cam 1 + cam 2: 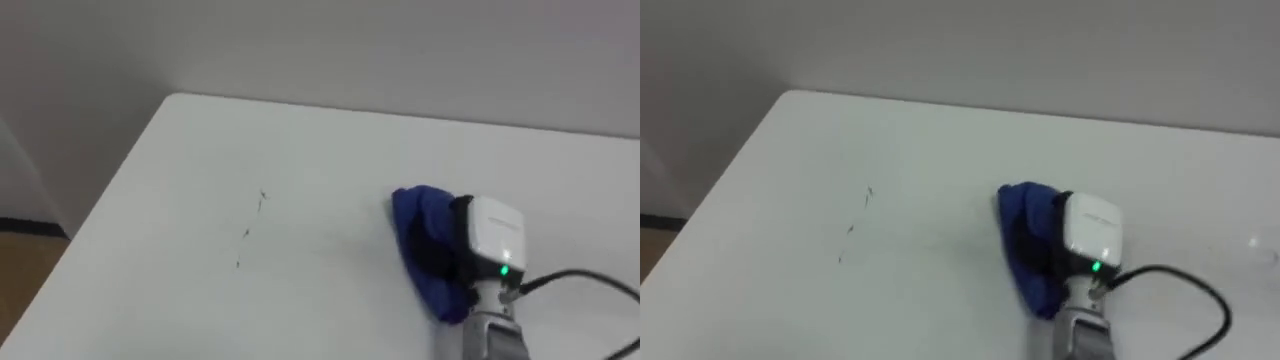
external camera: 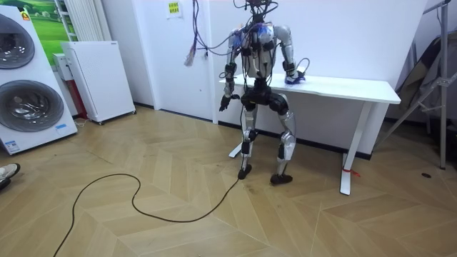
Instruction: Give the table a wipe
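Your robot stands on the wooden floor [image 2: 178,214] at the near side of the white table, by its left end, facing the wall with its knees slightly bent. Its left hand [image 2: 224,104] hangs beside the hip, clear of the table, and it is too small in the room view for you to tell whether it is spread or closed. The right arm reaches in from the lower right and its right hand [image 1: 462,245] is on the blue cloth [image 1: 418,225], moving it over the tabletop [image 1: 180,310]. The back of the hand faces up and its underside is buried in the folds, so you cannot tell whether it lies flat on the cloth or pinches it. The cloth is bunched into a crumpled heap on the right half of the tabletop, back from the front edge, and most of it sticks out to the left of the hand and a little beyond it. To the left of the cloth, well apart from it, a few thin dark marks [image 1: 250,228] run in a short broken line across the white surface. Beyond them the tabletop ends at a rounded far-left corner, close to the plain pale wall [image 1: 320,50]. Farther along, on the room view's left, stand a white cabinet [image 2: 96,78] and two stacked washing machines [image 2: 28,107].
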### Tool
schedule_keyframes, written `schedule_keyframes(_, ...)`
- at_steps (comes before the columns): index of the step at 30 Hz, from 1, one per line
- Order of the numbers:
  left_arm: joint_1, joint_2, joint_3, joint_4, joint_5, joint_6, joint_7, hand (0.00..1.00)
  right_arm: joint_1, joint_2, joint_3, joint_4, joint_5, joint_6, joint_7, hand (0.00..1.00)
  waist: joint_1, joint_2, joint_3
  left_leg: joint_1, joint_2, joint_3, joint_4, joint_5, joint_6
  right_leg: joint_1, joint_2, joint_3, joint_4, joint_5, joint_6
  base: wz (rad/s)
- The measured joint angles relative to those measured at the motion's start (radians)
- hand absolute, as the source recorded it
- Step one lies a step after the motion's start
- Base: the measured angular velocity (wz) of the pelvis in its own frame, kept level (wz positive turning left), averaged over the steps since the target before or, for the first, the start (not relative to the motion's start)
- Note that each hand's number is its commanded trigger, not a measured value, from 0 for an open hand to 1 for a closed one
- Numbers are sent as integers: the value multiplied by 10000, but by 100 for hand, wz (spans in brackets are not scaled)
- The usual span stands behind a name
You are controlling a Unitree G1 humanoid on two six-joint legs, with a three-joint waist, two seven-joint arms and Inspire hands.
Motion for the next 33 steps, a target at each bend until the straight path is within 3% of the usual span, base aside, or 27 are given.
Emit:
schedule_keyframes(1, -188, 16, 10, -8, -5, -107, 3, 0, -547, 237, 437, 6, -33, -198, 194, 100, 199, -61, 73, -203, -4, -1000, -96, 61, -184, 283, -14, 93, -1042, 82, 104, 47)
schedule_keyframes(2, -393, 43, -35, 16, -6, -120, -9, 0, -898, 409, 552, 39, -64, -543, 259, 100, 182, -136, 98, -474, 56, -1896, -180, 159, -421, 671, 78, 119, -2198, 338, 243, 75)
schedule_keyframes(3, -490, 67, -116, 16, -3, -120, -28, 0, -984, 420, 552, 41, -67, -676, 257, 100, 172, -191, 84, -605, 116, -2207, -225, 231, -562, 834, 146, 162, -2658, 532, 275, 123)
schedule_keyframes(4, -605, 132, -339, 13, 14, -127, -50, 0, -1024, 412, 512, 195, 24, -811, 231, 100, 46, -276, 81, -819, 189, -2950, -318, 330, -842, 1090, 297, 231, -3188, 834, 331, 121)
schedule_keyframes(5, -592, 145, -366, 30, 36, -123, -100, 0, -1059, 398, 358, 413, 173, -990, 177, 100, -2, -411, 39, -904, 312, -3199, -298, 274, -1147, 1119, 403, 139, -3019, 912, 665, 101)
schedule_keyframes(6, -510, 125, -380, 47, 23, -125, -138, 0, -993, 382, 273, 476, 328, -1158, 64, 100, 24, -347, 34, -837, 362, -3235, -281, 258, -1275, 1214, 455, 33, -2765, 647, 1056, 51)
schedule_keyframes(7, -253, 98, -403, 118, 0, -96, -235, 0, -870, 345, 205, 725, 485, -1421, -90, 100, -73, -190, 53, -628, 619, -3215, -298, 453, -1530, 1353, 680, -99, -2393, 120, 1154, 25)
schedule_keyframes(9, 105, 90, -333, 119, -12, -40, -333, 0, -535, 114, -66, 1017, 702, -1898, -232, 100, -472, -161, 46, -368, 923, -2579, -577, 1049, -1614, 1471, 776, -262, -1898, -447, 974, 27)
schedule_keyframes(11, 482, 92, 292, 149, 6, -182, -340, 0, 201, -375, -1051, 1012, 697, -2435, -671, 100, -1088, -272, 72, -36, 1350, -1272, -1141, 1728, -1761, 1454, 902, -439, -1405, -929, 759, 19)
schedule_keyframes(12, 730, 100, 504, 150, 7, -214, -333, 0, 436, -536, -1336, 986, 695, -2559, -854, 100, -1363, -314, 58, -19, 1387, -1099, -1253, 1890, -1794, 1480, 897, -555, -1343, -1026, 716, 37)
schedule_keyframes(14, 1169, 88, 1106, 85, 84, -216, -329, 0, 1644, -1491, -2711, 903, 1160, -2821, -1730, 100, -2301, -425, -40, -43, 1447, -407, -1516, 2477, -1768, 1784, 883, -972, -1394, -1132, 664, 59)
schedule_keyframes(17, 1460, 97, 1609, 4, 294, -212, -328, 0, 2830, -2252, -4500, 1116, 1358, -2800, -2235, 100, -2716, -501, -162, -163, 1586, 545, -1512, 2826, -1674, 1986, 896, -1554, -1439, -1201, 557, 36)
schedule_keyframes(18, 1475, 97, 1620, 3, 293, -210, -328, 0, 2994, -2345, -4719, 1185, 1402, -2800, -2288, 100, -2777, -540, -199, -185, 1609, 697, -1512, 2852, -1647, 2007, 896, -1671, -1433, -1217, 539, 28)
schedule_keyframes(19, 1467, 67, 1603, -25, 312, -207, -329, 0, 3212, -2439, -5033, 1251, 1565, -2757, -2277, 100, -2820, -497, -274, -190, 1656, 1099, -1476, 2863, -1641, 2038, 913, -1768, -1465, -1238, 516, 10)
schedule_keyframes(20, 1442, 28, 1543, -90, 320, -202, -327, 0, 3254, -2409, -5107, 1242, 1638, -2556, -2270, 100, -2820, -558, -265, -179, 1685, 1371, -1437, 2859, -1636, 2107, 940, -1894, -1612, -1259, 481, 4)
schedule_keyframes(22, 1405, 11, 1275, -90, 293, -175, -305, 0, 3164, -2269, -5101, 1210, 1637, -2242, -2222, 100, -2787, -534, -243, -289, 1720, 1341, -1148, 2819, -1566, 2195, 1021, -1847, -1767, -1252, 452, 0)
schedule_keyframes(24, 1415, -2, 997, -16, 258, -192, -250, 0, 2849, -2089, -5101, 1109, 1630, -1824, -2025, 100, -2555, -393, -192, -208, 1736, 1341, -792, 2574, -1182, 2246, 1095, -1519, -1751, -1218, 401, -29)
schedule_keyframes(25, 1421, -78, 969, 61, 258, -172, -154, 0, 2623, -1975, -4961, 975, 1594, -1553, -1734, 100, -2336, -225, -167, -17, 1693, 1290, -701, 2329, -1012, 2184, 1202, -1110, -1778, -1171, 343, -85)
schedule_keyframes(26, 1524, -141, 893, 211, 201, -166, -41, 0, 2423, -1874, -4646, 692, 1600, -1333, -1421, 100, -2019, -79, -96, 151, 1356, 904, -743, 1847, -1147, 1978, 1276, -631, -1671, -1099, 283, -100)
schedule_keyframes(28, 1617, -169, 712, 388, 202, -51, -9, 0, 1942, -1753, -3798, 296, 1583, -1106, -943, 100, -1672, 181, -55, 392, 788, 659, -1220, 1555, -1212, 1553, 1344, 76, -1615, -903, 287, -103)
schedule_keyframes(29, 1593, -217, 642, 388, 179, 10, 34, 0, 1561, -1640, -3186, 50, 1503, -1116, -686, 100, -1546, 323, 28, 480, 652, 666, -1489, 1566, -1225, 1233, 1372, 402, -1576, -750, 272, -85)
schedule_keyframes(30, 1562, -251, 612, 388, 130, 21, 82, 0, 1382, -1628, -2936, -42, 1420, -1134, -586, 100, -1476, 328, 21, 464, 628, 669, -1598, 1588, -1282, 1062, 1399, 537, -1575, -666, 278, -66)
schedule_keyframes(33, 1489, -227, 423, 188, -452, 278, 132, 0, 806, -951, -2106, 29, 1045, -1307, -553, 100, -1475, 353, 24, 29, 426, 668, -1731, 1653, -1252, 516, 1412, 853, -1785, -330, 448, -30)
